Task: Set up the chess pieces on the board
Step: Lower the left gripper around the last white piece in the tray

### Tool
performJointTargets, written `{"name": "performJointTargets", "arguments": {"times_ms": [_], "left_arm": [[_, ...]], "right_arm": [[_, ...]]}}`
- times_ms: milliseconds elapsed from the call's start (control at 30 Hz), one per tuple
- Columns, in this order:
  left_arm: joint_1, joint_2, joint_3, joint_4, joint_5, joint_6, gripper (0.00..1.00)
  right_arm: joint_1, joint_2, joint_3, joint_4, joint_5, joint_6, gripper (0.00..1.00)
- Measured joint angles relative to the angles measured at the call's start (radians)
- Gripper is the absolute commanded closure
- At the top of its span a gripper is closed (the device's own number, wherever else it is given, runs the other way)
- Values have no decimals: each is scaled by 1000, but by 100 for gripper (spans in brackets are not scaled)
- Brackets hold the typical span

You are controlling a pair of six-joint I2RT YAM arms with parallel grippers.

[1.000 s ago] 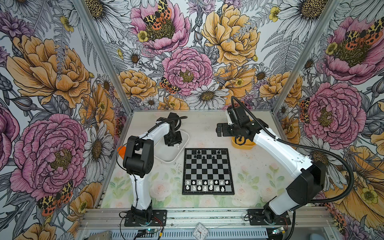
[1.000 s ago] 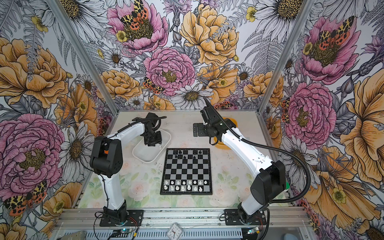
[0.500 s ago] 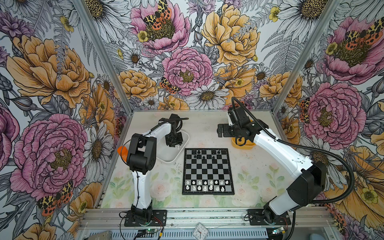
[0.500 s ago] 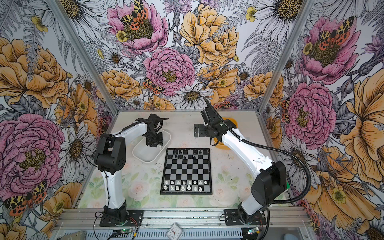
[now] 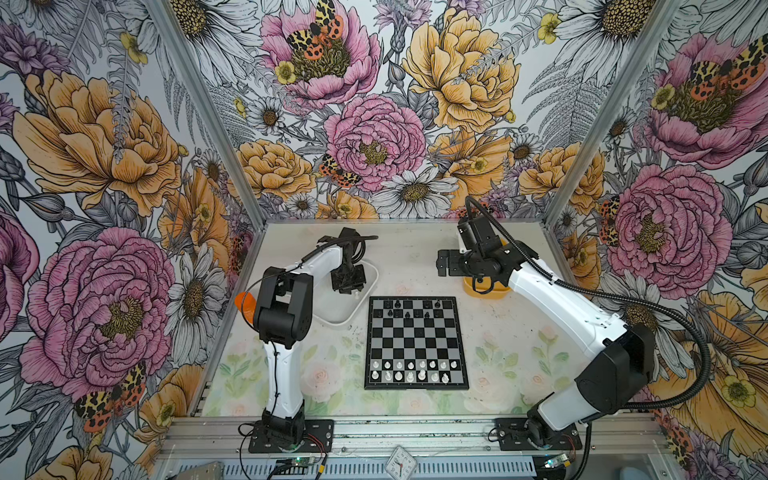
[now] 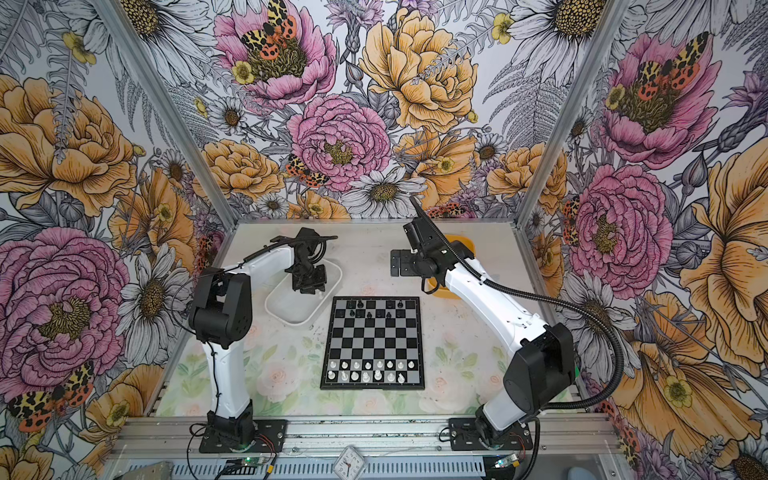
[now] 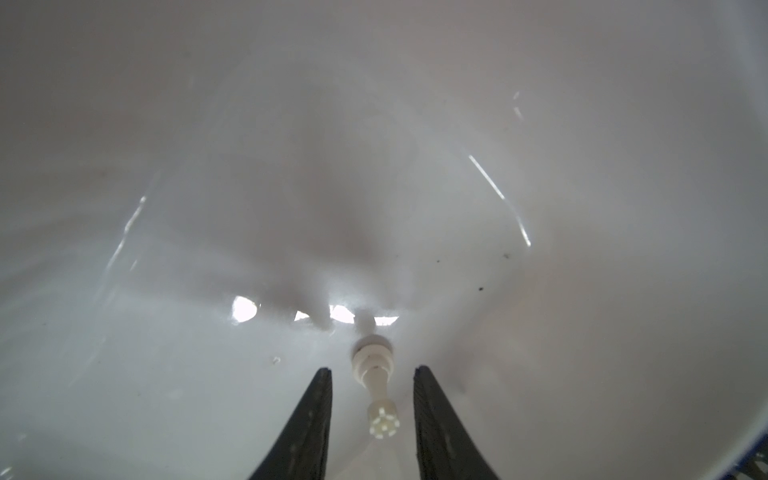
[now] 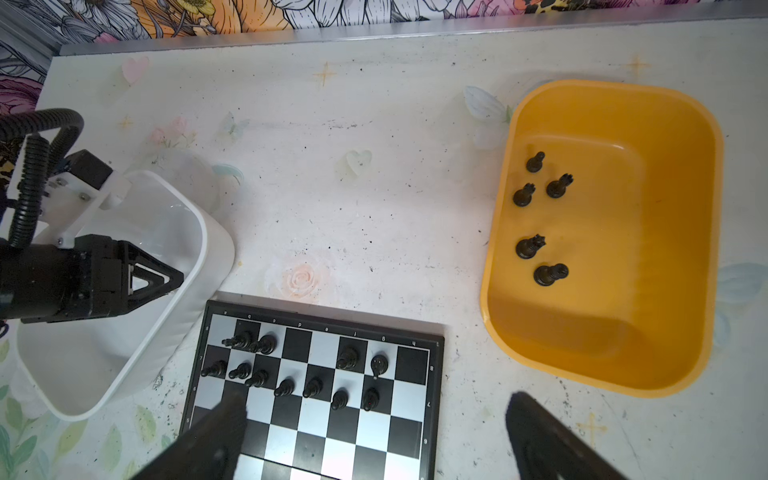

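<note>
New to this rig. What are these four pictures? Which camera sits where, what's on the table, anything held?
Two robot arms stand at the near edge of a table, each ending in a two-fingered gripper. The two wide pictures come from one stereo camera above, so they nearly match. The other two come from cameras on the wrists, looking along the fingers. On the table: a chessboard with white pieces in its near rows and black pieces at the far end, a white tub, and a yellow tub holding five more black pieces. The left gripper is down in the white tub; its wrist view shows one white piece standing between the open jaws, with gaps either side, so not gripped. The right gripper hangs wide open near the board's far end, holding nothing.
</note>
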Motion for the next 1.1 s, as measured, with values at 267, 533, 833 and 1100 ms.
{"name": "performJointTargets", "arguments": {"times_ms": [267,533,833,1100], "left_arm": [[-6,0,0,0,0,0,68],[-14,0,-1,0,0,0,71],[-14,0,-16,-1,-1,4,77],[-13,0,-18,0,-1,7,78]], "right_arm": [[0,-18,-16,0,14,3,0],[0,-18,-23,0,19,4,0],[0,-18,-24,0,19,4,0],[0,-21,-25,0,23,8,0]]}}
